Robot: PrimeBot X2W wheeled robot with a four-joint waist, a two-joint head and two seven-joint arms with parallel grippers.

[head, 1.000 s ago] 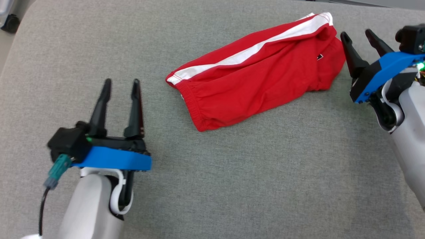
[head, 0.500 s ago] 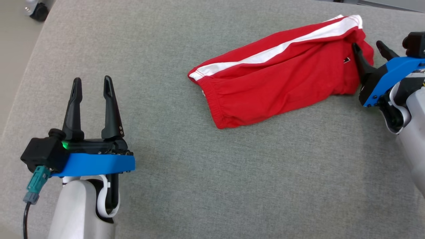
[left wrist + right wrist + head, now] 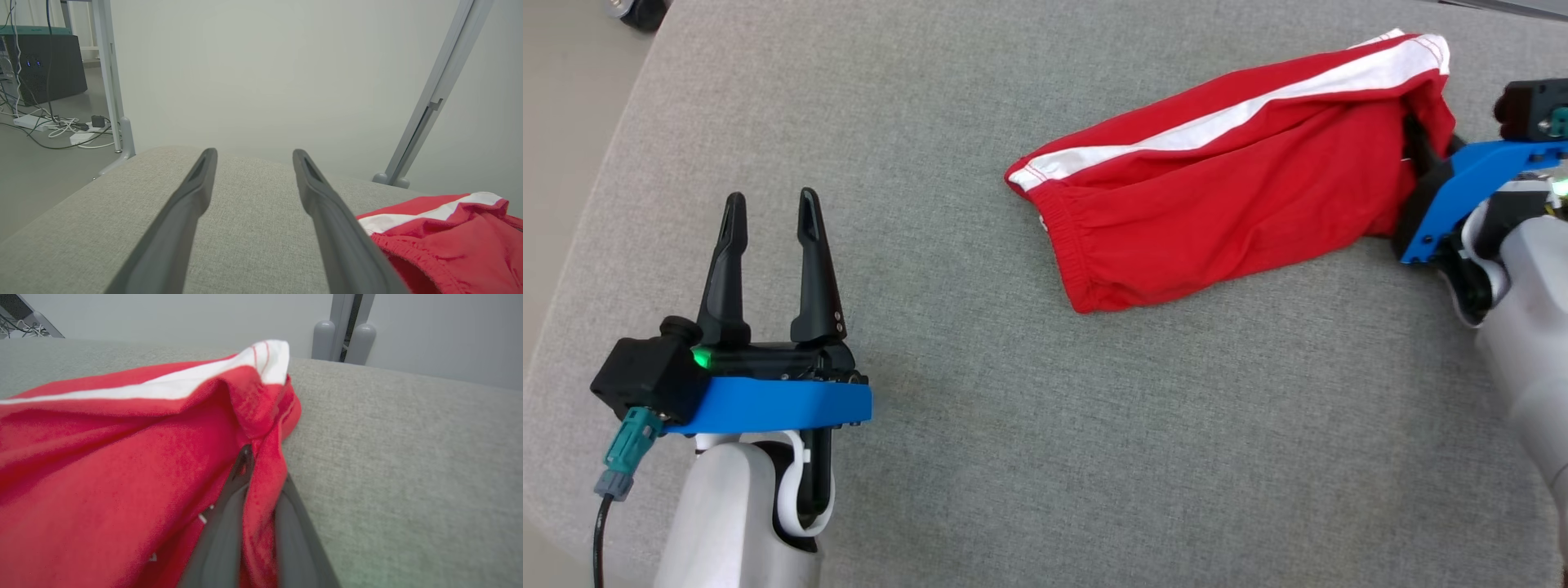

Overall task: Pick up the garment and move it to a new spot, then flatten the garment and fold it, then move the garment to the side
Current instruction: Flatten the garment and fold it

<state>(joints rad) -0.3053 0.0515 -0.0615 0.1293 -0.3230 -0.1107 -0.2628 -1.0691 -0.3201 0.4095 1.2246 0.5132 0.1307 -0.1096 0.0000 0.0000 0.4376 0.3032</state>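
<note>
Across grey woven padding (image 3: 1045, 457), finding red shorts (image 3: 1225, 196) lying at the far right, well apart from the left gripper (image 3: 771, 200). Noting plain bright red cloth, rumpling into long soft folds, and a white stripe (image 3: 1217, 126) running along the far side from end to end, with thin red stitching crossing it near each end. Seeing a gathered elastic waistband (image 3: 1068, 245) at the end nearer the middle, and the opposite end bunching up around the right gripper (image 3: 1418, 151). Looking along the right wrist and finding both dark fingers (image 3: 222, 535) drawn narrow, pinching a ridge of the red cloth between them. Searching for writing and making out just two tiny white marks (image 3: 202, 517) on the red beside those fingers, too blurred for reading. Finding the left gripper hovering over the padding at the near left, fingers (image 3: 196, 192) spread wide and gripping nothing, with the waistband end showing at the lower right of its wrist view. Glimpsing beyond the padding a pale wall (image 3: 261, 61), a slanting grey metal strut (image 3: 433, 106) and loose cables (image 3: 61, 130) on the floor.
</note>
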